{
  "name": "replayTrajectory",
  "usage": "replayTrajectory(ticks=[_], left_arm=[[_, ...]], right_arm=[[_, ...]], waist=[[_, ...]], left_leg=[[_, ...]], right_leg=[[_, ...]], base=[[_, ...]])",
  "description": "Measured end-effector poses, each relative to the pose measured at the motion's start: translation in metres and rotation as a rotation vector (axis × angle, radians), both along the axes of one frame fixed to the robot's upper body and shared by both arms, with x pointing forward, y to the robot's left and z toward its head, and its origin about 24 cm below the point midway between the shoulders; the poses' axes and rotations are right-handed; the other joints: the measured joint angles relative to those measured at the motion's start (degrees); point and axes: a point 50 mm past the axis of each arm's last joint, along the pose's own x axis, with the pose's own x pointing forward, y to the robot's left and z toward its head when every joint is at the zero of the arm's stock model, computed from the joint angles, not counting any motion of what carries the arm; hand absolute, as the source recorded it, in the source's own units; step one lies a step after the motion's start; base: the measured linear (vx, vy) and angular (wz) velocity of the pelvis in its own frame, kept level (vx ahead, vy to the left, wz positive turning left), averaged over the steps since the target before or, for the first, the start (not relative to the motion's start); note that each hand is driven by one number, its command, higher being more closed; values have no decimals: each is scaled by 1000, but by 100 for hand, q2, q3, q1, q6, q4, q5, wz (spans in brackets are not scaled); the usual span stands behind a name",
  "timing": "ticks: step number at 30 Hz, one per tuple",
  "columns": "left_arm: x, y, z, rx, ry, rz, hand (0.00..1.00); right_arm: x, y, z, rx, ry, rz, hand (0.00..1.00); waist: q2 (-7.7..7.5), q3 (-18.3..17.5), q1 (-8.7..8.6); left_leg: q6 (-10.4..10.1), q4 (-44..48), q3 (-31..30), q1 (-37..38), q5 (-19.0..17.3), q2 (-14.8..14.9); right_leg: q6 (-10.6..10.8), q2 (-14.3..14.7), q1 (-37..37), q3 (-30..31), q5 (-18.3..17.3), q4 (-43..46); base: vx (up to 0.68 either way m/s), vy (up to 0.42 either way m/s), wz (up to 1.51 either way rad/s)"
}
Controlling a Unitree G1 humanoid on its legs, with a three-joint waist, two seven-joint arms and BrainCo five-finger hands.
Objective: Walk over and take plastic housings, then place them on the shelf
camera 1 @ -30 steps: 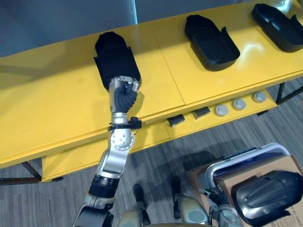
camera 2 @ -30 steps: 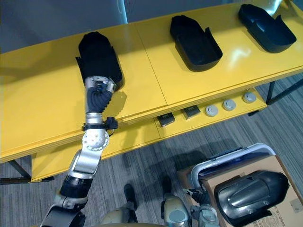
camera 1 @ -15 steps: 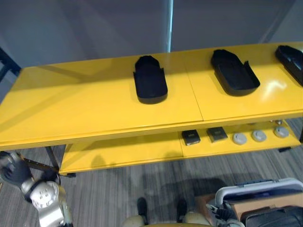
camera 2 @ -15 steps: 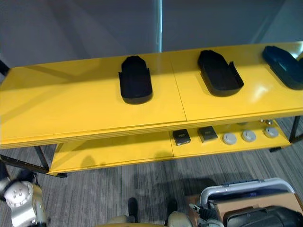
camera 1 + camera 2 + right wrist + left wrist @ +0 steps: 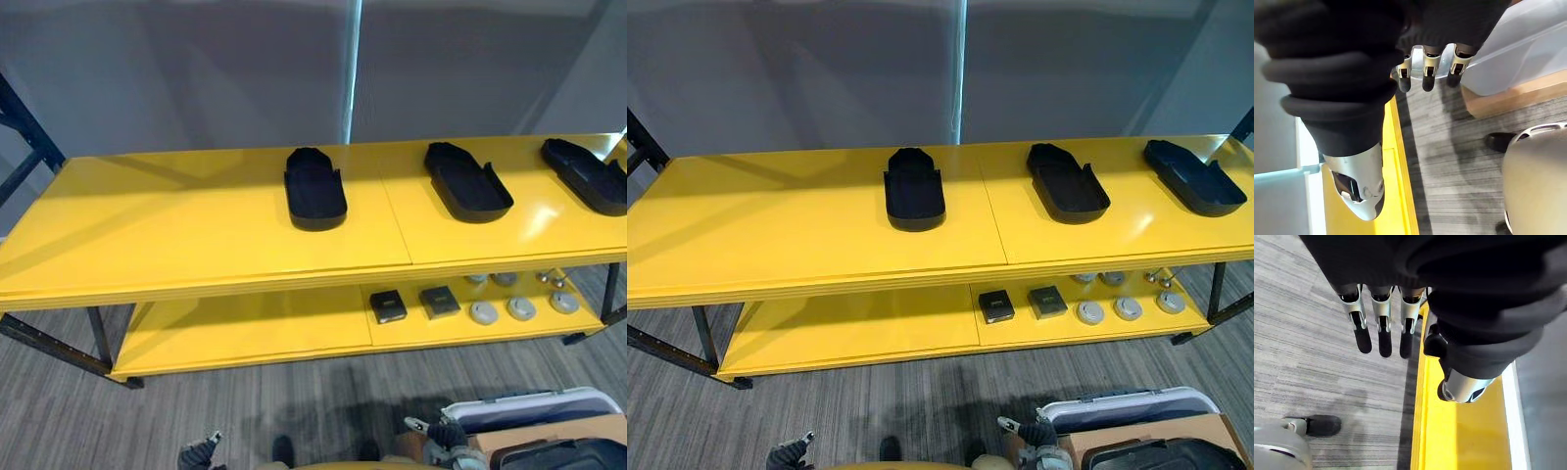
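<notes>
**A:** Start at the left. What is the left hand doing?

**B:** The left hand point(image 5: 1380, 333) hangs low over the grey floor point(image 5: 1303, 357). Its fingers are straight and loose, with nothing in them.

**A:** And the housings?

**B:** Three lie on the top board of the yellow shelf point(image 5: 176, 235), well apart from one another. The left housing point(image 5: 314, 188) is near the middle seam, then comes the middle housing point(image 5: 467, 182), and the right housing point(image 5: 586, 176) is at the far end. Each has its long axis running roughly front to back, and the two on the right are slanted a little.

**A:** The right hand?

**B:** The right hand point(image 5: 1426, 68) is down as well, fingers relaxed and empty. It is near the pale-rimmed box point(image 5: 529, 409) on the floor.

**A:** So where would the next one come from?

**B:** A dark rounded edge point(image 5: 563, 457) shows in that box, and I judge it to be another housing. It lies low and to the robot's right, so the right hand is the nearer one. Its long axis cannot be made out.
</notes>
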Motion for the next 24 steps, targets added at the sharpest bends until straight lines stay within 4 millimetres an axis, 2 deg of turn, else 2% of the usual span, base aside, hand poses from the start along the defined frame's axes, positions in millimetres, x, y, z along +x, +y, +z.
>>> replayTrajectory(ticks=[6,8,9,10,13,15,18,19,21,22,23,24], left_arm=[[12,-8,1,15,-6,-128,0],[13,-9,2,21,-7,-143,0],[16,-8,2,25,-14,-145,0],[19,-8,3,26,-21,-147,0],[26,-8,6,31,-49,-149,0],[35,-9,10,40,-78,-149,0],[62,-12,20,58,-159,-165,0],[75,-12,27,69,-206,-170,0],[86,-12,34,88,-251,-172,0],[94,-14,38,96,-277,-181,0],[98,-14,41,107,-293,-177,0],[100,-14,42,113,-301,-175,0]], right_arm=[[0,0,0,-6,1,7,0],[0,1,0,-5,0,9,0],[2,2,0,-5,-5,17,0],[7,2,2,-9,-16,25,0],[17,3,5,-21,-41,51,0],[32,6,10,-31,-80,84,0],[43,8,16,-41,-123,100,0],[51,10,22,-50,-161,116,0],[64,13,30,-62,-213,135,0],[73,14,36,-78,-245,148,0],[82,19,42,-93,-270,186,0],[85,22,44,-99,-284,205,0]], waist=[[-5,3,-37],[-24,20,-35],[-63,120,-26],[-79,191,-16],[-86,221,31],[-64,238,22],[-68,338,7],[-127,396,23],[-176,481,10],[-178,539,46],[-178,596,59],[-169,643,78]], left_leg=[[-65,11,36,156,-116,29],[-69,133,133,192,-241,56],[-111,508,148,132,-458,83],[-121,959,149,14,-701,142],[-117,1559,-175,-256,-921,158],[-183,1523,-398,-301,-978,164],[-140,1306,-163,-182,-1010,146],[-98,1288,93,-162,-1035,106],[2,1418,406,-233,-1145,77],[85,1594,756,-358,-1258,88],[179,1726,1144,-459,-1302,156],[248,1761,1423,-459,-1314,258]], right_leg=[[30,-1,-4,29,-240,250],[9,-5,-16,111,-397,444],[25,-22,-15,164,-486,590],[15,-10,-28,227,-571,703],[-43,47,-204,498,-594,838],[-66,102,-387,768,-524,897],[-28,100,-575,999,-496,1013],[35,101,-781,1297,-457,1138],[137,113,-1031,1640,-345,1175],[272,164,-1200,1847,-86,1076],[379,213,-1331,1869,419,783],[473,238,-1308,1759,744,457]], base=[[69,-18,-3],[143,-29,-17],[113,-39,-20],[69,-36,-23],[91,-34,-50],[139,-31,-74],[50,52,-51],[-27,112,-98],[-83,107,-119],[-155,126,-169],[-172,124,-188],[-162,81,-151]])
